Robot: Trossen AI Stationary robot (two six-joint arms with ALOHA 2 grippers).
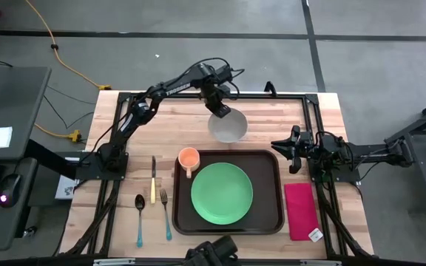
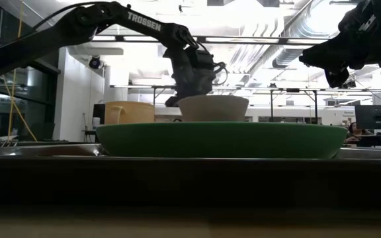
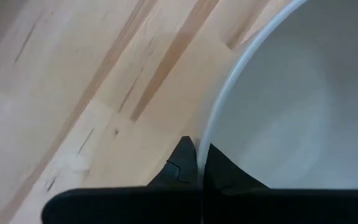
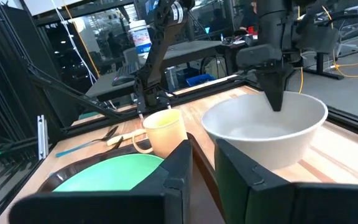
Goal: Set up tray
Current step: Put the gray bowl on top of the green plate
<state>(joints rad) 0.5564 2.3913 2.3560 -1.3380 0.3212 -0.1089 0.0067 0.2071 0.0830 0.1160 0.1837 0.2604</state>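
So the white bowl is pinched by its far rim in the left gripper, fingers clamped tight on the edge, and it's held just behind the tray over the bare wood table. From the low view it looks lifted off the tabletop a bit. The dark-brown tray is parked at the near middle of the table, with the green plate sat in it and an orange mug tucked into its back-left corner. The right gripper is hung off to the tray's right, fingers parted slightly, nothing grasped. A knife, fork and spoon are laid out left of the tray, a red-pink napkin on its right.
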